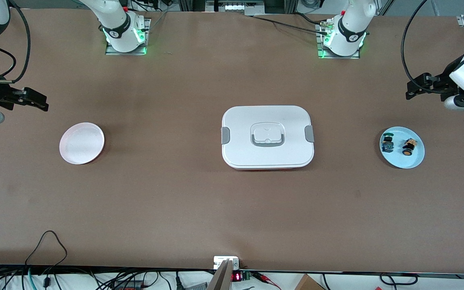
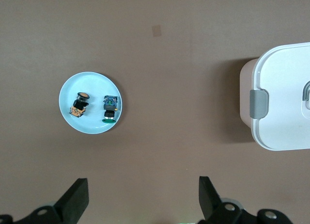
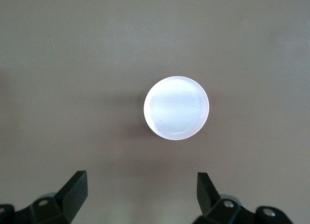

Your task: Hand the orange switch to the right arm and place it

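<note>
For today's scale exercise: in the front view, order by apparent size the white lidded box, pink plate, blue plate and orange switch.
1. White lidded box
2. Pink plate and blue plate: alike, unranked
3. Orange switch

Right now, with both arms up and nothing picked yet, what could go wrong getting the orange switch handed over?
The tiny orange-capped switch lies close beside the green-capped switch on the pale blue round plate, so the open left claw might bump or grab the wrong one. It is also small, so the handover to the open right claw may fumble.

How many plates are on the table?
2. The blue plate lies toward the left arm's end and holds two switches; the white plate lies toward the right arm's end. None seem hidden.
</note>
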Motion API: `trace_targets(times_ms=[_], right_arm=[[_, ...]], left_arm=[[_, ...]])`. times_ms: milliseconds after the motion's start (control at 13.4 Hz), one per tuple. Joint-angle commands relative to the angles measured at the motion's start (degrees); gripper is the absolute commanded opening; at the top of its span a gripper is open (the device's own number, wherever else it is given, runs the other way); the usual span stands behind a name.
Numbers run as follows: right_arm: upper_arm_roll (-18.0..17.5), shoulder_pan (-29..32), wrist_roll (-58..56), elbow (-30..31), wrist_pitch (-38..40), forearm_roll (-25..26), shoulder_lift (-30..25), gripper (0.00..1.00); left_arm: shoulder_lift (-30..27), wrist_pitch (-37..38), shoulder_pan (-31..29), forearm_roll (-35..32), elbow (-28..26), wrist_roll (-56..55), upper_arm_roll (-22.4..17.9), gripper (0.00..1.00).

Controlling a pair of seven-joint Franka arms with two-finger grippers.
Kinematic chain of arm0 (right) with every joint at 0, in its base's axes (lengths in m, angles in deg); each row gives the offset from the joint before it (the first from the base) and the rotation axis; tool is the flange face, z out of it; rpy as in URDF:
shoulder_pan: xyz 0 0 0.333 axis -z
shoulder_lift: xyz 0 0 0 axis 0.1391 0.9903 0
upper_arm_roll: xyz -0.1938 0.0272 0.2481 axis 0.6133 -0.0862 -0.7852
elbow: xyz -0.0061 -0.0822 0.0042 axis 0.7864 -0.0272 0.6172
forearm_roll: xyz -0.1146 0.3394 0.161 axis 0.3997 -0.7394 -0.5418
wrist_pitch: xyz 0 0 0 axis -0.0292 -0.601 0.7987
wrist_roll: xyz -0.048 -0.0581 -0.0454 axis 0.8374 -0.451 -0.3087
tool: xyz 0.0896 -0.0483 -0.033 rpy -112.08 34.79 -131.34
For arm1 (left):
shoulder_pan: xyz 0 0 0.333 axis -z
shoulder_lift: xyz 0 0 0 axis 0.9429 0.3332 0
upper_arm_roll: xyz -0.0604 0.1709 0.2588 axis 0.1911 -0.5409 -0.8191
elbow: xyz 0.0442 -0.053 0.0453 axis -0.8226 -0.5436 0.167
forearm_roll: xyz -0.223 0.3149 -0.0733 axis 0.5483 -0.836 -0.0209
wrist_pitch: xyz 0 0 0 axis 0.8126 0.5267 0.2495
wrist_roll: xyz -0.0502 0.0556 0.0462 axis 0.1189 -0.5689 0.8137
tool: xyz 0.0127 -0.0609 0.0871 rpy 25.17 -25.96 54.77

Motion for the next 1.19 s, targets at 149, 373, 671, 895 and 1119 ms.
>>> trace_targets(times_ms=[149, 373, 671, 895, 1119], right_arm=[[-0.1, 0.2, -0.4, -0.3, 0.8, -0.5, -0.5, 1.0], [0.0, 0.2, -0.1, -0.3, 0.8, -0.7, -0.5, 1.0], [-0.3, 0.1, 0.6, -0.3, 0.7, -0.3, -0.6, 1.0], [0.2, 0.2, 0.7, -0.2, 0.9, -0.4, -1.0, 1.0], [0.1, 0.1, 0.9, 0.7, 0.1, -0.1, -1.7, 1.0]], left_arm=[[-0.2, 0.0, 0.6, 0.8, -0.2, 0.5, -1.3, 1.0], [0.4, 0.0, 0.6, 0.6, -0.3, 1.2, -1.4, 1.0], [0.6, 2.4, 0.0, 0.9, -0.7, 2.9, -1.3, 1.0], [3.0, 4.3, -0.4, 0.3, -0.8, 7.1, -1.3, 1.0], [5.9, 4.0, -1.5, -1.3, -0.4, 7.7, -1.1, 1.0]])
